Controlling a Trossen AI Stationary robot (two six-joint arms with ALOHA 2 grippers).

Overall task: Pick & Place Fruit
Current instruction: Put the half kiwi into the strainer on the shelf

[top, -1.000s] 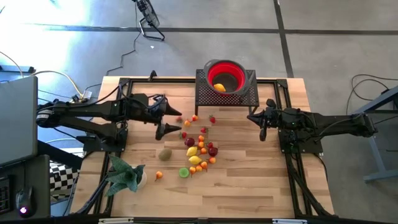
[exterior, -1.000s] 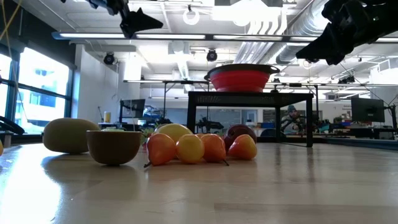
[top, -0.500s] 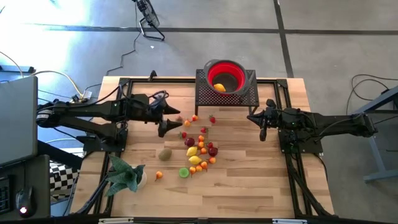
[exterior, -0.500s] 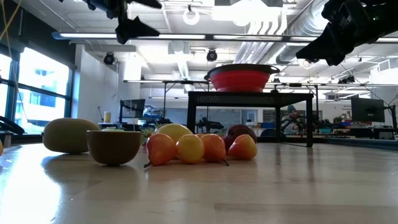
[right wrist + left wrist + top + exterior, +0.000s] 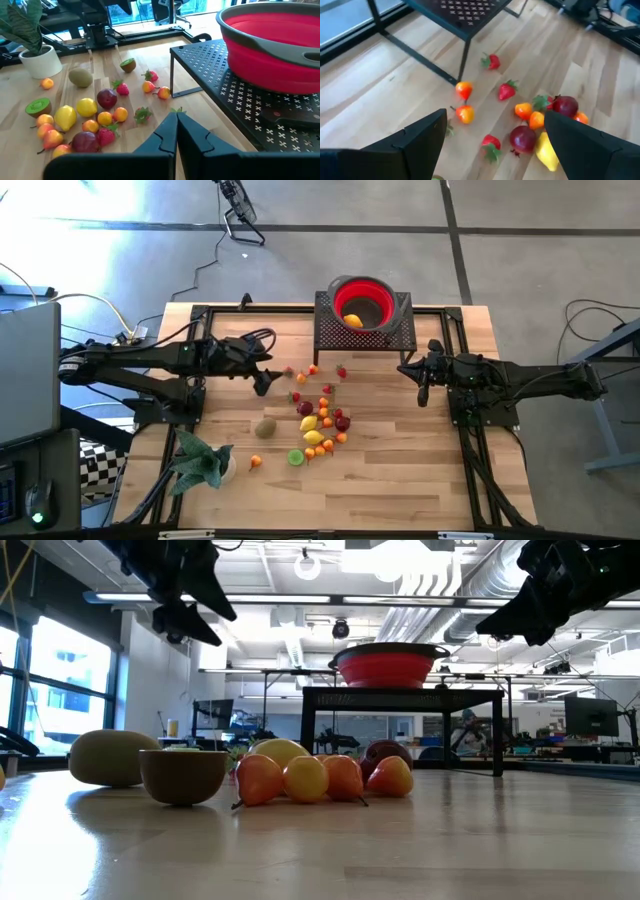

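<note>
- Left gripper (image 5: 266, 373), fingers spread wide, empty: hovering with the fruit (image 5: 320, 420) just ahead, likely lining up a pick.
- Right gripper (image 5: 420, 379), pinched shut, empty: waits beside the red bowl (image 5: 364, 302).

Beneath our left claw (image 5: 262, 376): a cut kiwi half on the wood. Just ahead of it: scattered fruit (image 5: 318, 420), tightly clustered. Farther ahead, to its left: black rack (image 5: 364, 328) legs, bowl (image 5: 365, 302) on top, blocking.

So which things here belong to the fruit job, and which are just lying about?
Job: the toy fruits loose on the table; one yellow fruit already in the red bowl; left gripper, open.
Lying about: potted plant; black mesh stand.
</note>
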